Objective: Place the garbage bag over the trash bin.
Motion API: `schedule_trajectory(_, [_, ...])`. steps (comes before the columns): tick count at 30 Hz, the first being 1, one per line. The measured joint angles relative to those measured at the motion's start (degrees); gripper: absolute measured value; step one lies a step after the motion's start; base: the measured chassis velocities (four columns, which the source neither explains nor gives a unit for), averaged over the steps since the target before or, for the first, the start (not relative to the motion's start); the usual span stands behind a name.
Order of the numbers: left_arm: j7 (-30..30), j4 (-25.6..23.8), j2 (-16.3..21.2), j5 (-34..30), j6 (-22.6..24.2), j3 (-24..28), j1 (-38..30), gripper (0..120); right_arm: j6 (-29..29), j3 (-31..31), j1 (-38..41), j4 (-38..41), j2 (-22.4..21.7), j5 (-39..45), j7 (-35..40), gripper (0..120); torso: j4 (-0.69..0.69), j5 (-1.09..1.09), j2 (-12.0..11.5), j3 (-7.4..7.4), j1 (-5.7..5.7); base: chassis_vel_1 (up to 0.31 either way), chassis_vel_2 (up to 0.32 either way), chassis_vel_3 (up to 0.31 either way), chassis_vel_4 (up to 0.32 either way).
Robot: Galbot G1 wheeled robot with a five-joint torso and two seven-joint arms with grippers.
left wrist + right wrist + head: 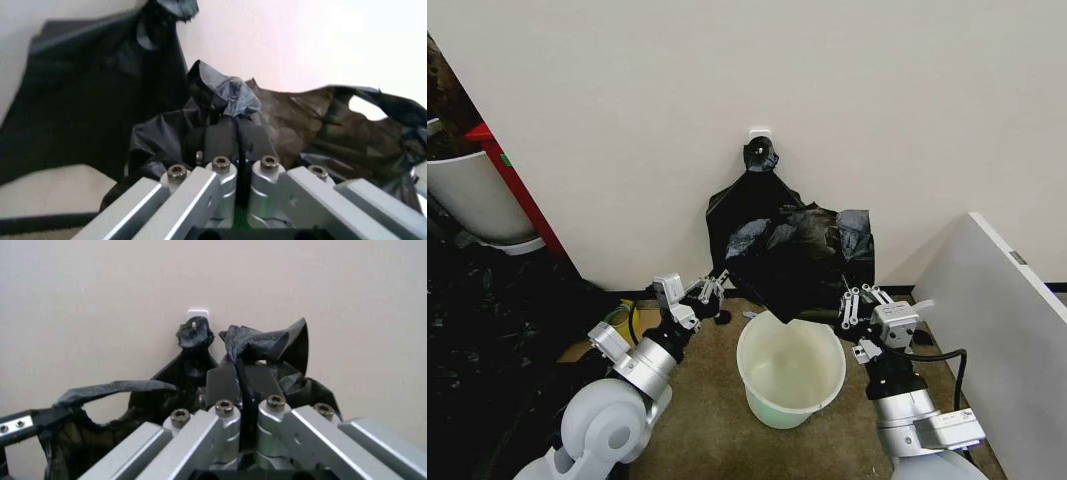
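Two grippers, left (715, 290) and right (859, 300), each pinch an edge of the bag (799, 265), stretched just above the bin (791, 370) by the wall.

Crumpled glossy black garbage bag (799, 262) aloft just above upright, open white trash bin (791, 371).

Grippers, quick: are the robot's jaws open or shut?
Left gripper: jaws shut on the garbage bag.
Right gripper: jaws shut on the garbage bag too.
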Motion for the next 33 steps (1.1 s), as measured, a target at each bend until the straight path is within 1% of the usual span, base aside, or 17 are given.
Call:
schedule_trajectory(4, [-0.66, -0.09, -0.56, 0.24, 0.5, 1.24, 1.47, 0, 0.0, -0.64, -0.17, -0.87, 0.39, 0.06, -0.08, 0, 0.0, -0.01, 0.0, 0.0, 0.0, 0.0, 0.0, 0.0, 0.0])
schedule_trajectory(7, [-1.45, 1.5, -1.05, 1.31, 0.56, 2.14, 2.45, 0, 0.2, -1.56, 0.44, -3.47, 1.38, 0.63, -0.48, 0, 0.0, 0.0, 0.0, 0.0, 0.0, 0.0, 0.0, 0.0, 0.0])
schedule_trajectory(12, [-2.64, 2.63, -1.18, 2.66, 1.34, 2.76, 2.97, 0, 0.88, -2.22, 1.61, -6.25, 2.23, 2.61, -1.43, 0, 0.0, 0.0, 0.0, 0.0, 0.0, 0.0, 0.0, 0.0, 0.0])
schedule_trajectory(16, [-4.79, 2.98, -0.49, 4.86, 4.17, 3.42, 3.02, 0, 1.34, -2.58, 2.17, -8.91, 2.93, 7.03, -2.33, 0, 0.0, 0.0, 0.0, 0.0, 0.0, 0.0, 0.0, 0.0, 0.0])
schedule_trajectory(19, [-5.25, 3.31, -0.19, 5.38, 5.11, 3.6, 3.0, 0, 1.25, -2.7, 2.24, -9.67, 3.0, 8.6, -2.47, 0, 0.0, 0.0, 0.0, 0.0, 0.0, 0.0, 0.0, 0.0, 0.0])
schedule_trajectory(26, [-6.98, 4.59, 0.12, 8.08, 7.82, 5.36, 2.95, 0, -1.11, -3.52, 2.05, -12.14, 3.17, 13.24, -1.72, 0, 0.0, 0.0, 0.0, 0.0, 0.0, 0.0, 0.0, 0.0, 0.0])
schedule_trajectory(33, [-8.19, 4.76, 0.72, 9.2, 10.85, 6.03, 2.82, 0, -2.01, -3.44, 1.98, -13.32, 2.98, 15.04, -0.94, 0, 0.0, 0.0, 0.0, 0.0, 0.0, 0.0, 0.0, 0.0, 0.0])
